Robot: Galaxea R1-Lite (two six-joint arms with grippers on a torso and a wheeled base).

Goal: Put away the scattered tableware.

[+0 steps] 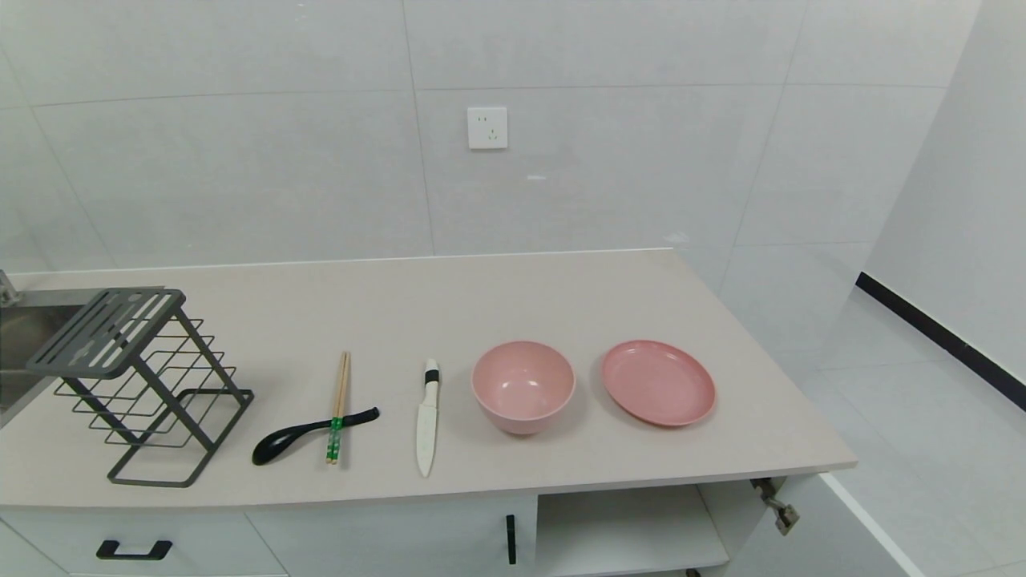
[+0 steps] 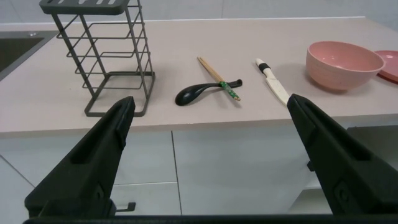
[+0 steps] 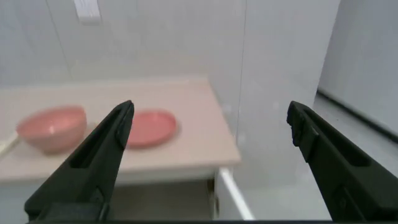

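The countertop carries 5 items of tableware in 1 row near its front edge, plus 1 dark grey wire rack with a slotted top at the left end, beside 1 steel sink. From left to right: 1 black spoon; 1 pair of wooden chopsticks, 2 sticks side by side, lying across the spoon handle and touching it; 1 knife with a white blade, a pale handle and 1 black band, tip toward the front edge; 1 pink bowl, upright; 1 pink plate, just beside the bowl and apart from it. Each chopstick has green-and-white marking near its front end, too small to read. 1 white socket is mounted on the tiled wall. The left gripper is held in front of the counter, higher than its top, facing the rack and spoon, its 2 fingers spread wide with nothing between them. The right gripper is held off the counter's right end, facing the bowl and plate, its 2 fingers likewise spread wide and holding nothing.
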